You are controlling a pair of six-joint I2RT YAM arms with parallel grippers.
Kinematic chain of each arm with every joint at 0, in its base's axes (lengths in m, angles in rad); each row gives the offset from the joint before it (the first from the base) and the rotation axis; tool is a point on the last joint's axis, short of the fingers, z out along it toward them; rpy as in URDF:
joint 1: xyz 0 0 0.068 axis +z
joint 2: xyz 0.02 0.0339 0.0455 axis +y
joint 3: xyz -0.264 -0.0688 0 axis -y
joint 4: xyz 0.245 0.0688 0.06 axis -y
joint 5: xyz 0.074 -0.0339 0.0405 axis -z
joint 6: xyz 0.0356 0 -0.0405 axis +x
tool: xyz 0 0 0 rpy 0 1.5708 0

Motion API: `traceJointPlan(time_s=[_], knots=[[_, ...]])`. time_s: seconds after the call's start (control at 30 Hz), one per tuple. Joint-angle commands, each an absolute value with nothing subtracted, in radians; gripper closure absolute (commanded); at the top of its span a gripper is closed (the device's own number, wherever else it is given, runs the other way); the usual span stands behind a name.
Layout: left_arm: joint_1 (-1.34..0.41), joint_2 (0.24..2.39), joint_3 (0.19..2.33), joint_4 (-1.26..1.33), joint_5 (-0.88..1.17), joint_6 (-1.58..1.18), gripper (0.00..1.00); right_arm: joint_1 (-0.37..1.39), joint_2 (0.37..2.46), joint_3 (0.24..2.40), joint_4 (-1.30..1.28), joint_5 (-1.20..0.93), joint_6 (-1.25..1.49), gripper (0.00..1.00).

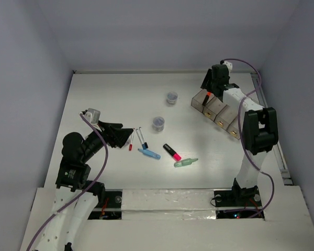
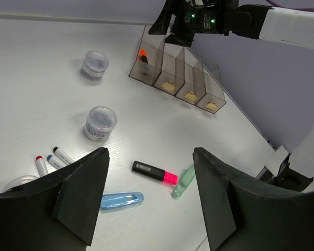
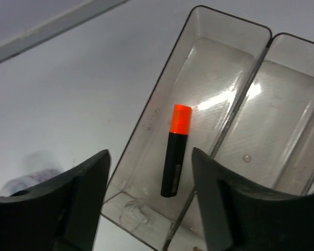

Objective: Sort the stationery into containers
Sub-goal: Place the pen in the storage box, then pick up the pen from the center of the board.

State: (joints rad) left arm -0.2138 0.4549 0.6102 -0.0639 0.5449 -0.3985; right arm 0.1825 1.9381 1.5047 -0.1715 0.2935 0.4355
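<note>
Right wrist view: the right gripper (image 3: 149,154) stands open, its jaws apart and empty, above the tray of four narrow translucent grey-brown plastic bins (image 3: 214,68). The orange highlighter with a black barrel (image 3: 176,151) lies flat on the floor of the end bin, clear of both fingers.

Top external view: the tray sits at the far right of the white table (image 1: 110,94). Two small round grey-blue pots (image 1: 171,97) stand apart near the table centre. The left gripper (image 1: 126,135) is open and holds nothing; it hovers just beside the thin white pens (image 1: 141,138).

Left wrist view: the light-blue marker (image 2: 122,200), the pink-and-black highlighter (image 2: 154,172) and the pale-green translucent tube (image 2: 183,181) lie loose on the table, near one another, well apart from the tray.
</note>
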Motion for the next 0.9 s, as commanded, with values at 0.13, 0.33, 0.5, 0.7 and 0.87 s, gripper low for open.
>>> traceJointPlan(time_s=[0.13, 0.33, 0.5, 0.7, 0.87], knots=[[-0.196, 0.459, 0.601, -0.025, 0.549, -0.393, 0.38, 0.189, 1.725, 1.381, -0.065, 0.053, 0.407, 0.59], [-0.187, 0.46, 0.601, -0.02, 0.558, -0.396, 0.37, 0.383, 1.429, 1.032, -0.035, -0.256, 0.365, 0.9], [-0.178, 0.465, 0.598, -0.017, 0.568, -0.396, 0.33, 0.626, 1.333, 0.902, -0.098, -0.216, 0.311, 0.33], [-0.178, 0.459, 0.598, -0.014, 0.571, -0.397, 0.31, 0.778, 1.331, 0.851, -0.199, -0.08, 0.29, 0.22], [-0.178, 0.457, 0.598, -0.014, 0.571, -0.397, 0.31, 0.894, 1.442, 0.89, -0.279, 0.034, 0.262, 0.23]])
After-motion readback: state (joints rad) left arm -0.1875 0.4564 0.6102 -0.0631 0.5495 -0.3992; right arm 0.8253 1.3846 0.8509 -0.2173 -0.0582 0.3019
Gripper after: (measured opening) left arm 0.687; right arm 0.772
